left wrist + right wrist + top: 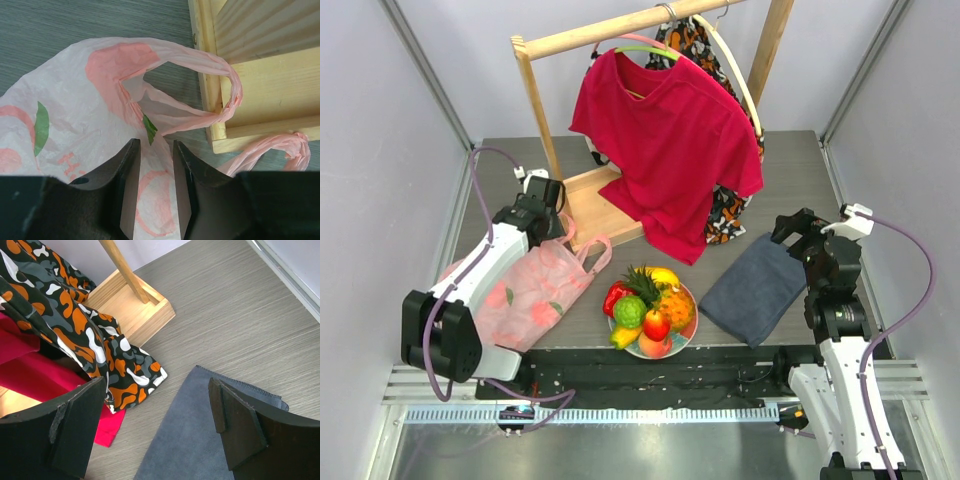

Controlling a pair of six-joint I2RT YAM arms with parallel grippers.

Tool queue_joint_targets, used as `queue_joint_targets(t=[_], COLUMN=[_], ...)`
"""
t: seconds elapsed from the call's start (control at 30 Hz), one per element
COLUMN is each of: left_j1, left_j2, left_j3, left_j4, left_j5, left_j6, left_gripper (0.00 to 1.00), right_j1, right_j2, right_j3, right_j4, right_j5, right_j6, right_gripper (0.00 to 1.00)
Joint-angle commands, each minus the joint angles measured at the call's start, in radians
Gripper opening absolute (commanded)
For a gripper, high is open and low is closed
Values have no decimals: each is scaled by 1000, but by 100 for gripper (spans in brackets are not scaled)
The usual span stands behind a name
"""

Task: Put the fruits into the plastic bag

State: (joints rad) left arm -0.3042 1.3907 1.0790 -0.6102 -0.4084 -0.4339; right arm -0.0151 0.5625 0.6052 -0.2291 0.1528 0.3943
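**Left tool low over the pink bag, fruit piled on the plate**

Dark fingers [131, 170] of the left tool [155, 145] fill the bottom of the left wrist view. They stand a narrow gap apart, not pressed together, and pink film shows in the slot between them. I cannot tell whether they touch it.

The plastic bag [535, 290] lies flat and crumpled on the tabletop [800, 170], on the left side, just beside the plate [691, 327]. It is thin and translucent, pale pink with darker pink blotches and small green leaf prints. Its mouth gapes a little toward the wooden rack [590, 205]. One loop handle [227, 87] drapes over the edge of the rack's base, and the other [287, 145] curls by the base's corner.

The fruits [650, 305] are heaped together on the plate at the near middle. They include a pineapple [672, 300], a bumpy green fruit [630, 312], a red apple [656, 325], a red pepper [616, 296] and yellow pieces at the back and front of the pile. None is in the bag.

The left arm reaches forward from its base, its wrist bent down over the bag's far end near the rack. The right arm is folded upright on its own side. The right tool [157, 385] hangs with its fingers spread wide over the far edge of a folded grey cloth [200, 440], holding nothing. A red T-shirt [665, 150] hangs on the rack behind, over an orange-and-black patterned garment [75, 315].
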Motion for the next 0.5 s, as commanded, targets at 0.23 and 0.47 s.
queue_joint_targets(t=[0.23,0.47], left_j1=[36,56], left_j2=[37,60], left_j3=[19,1], left_j4=[64,89], left_j5=[14,36], left_j6=[-2,-14], left_gripper=[44,9], right_j1=[0,0], right_j2=[4,4], right_j3=[21,19], right_j4=[57,59], right_j5=[-33,-42], right_j6=[-17,-18], right_gripper=[92,92])
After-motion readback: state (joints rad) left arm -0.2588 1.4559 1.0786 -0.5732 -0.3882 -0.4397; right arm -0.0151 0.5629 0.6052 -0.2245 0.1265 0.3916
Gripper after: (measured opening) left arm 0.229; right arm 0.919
